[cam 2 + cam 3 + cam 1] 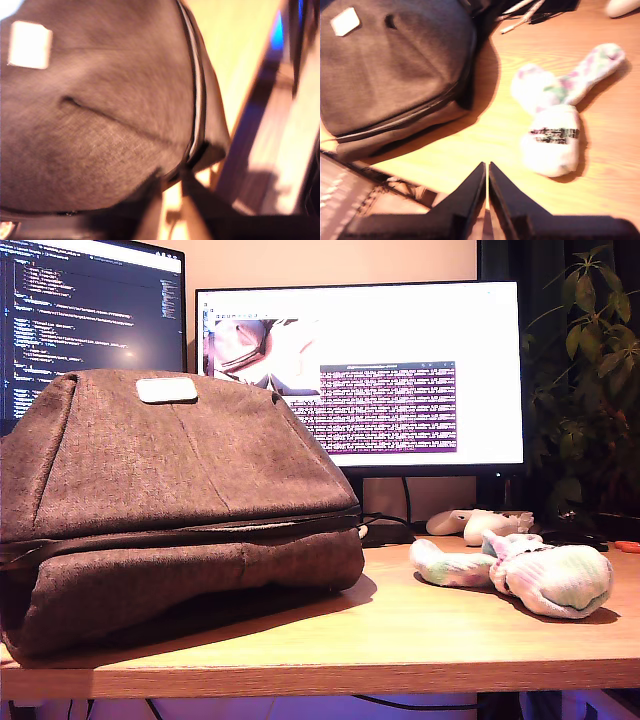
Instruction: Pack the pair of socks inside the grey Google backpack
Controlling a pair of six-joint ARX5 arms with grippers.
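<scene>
Socks [555, 115] lie on the desk [470, 145] ahead of my second gripper [487, 172], whose jaws are pressed together, empty; their long axis runs obliquely away. My first gripper [172, 187] hovers over the grey Google backpack [100, 110], jaws slightly parted, so the second is likely nearer.

Exterior view low at desk edge, facing monitors [360, 370], both wrist views overhead looking down, all sharing the backpack [170, 500].

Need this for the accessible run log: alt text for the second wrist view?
My second gripper, fingertips nearly closed and holding nothing, hangs over a wooden desk between the grey backpack and the tie-dye pair of socks. The backpack's zipper looks mostly shut; the socks lie apart from it.
</scene>
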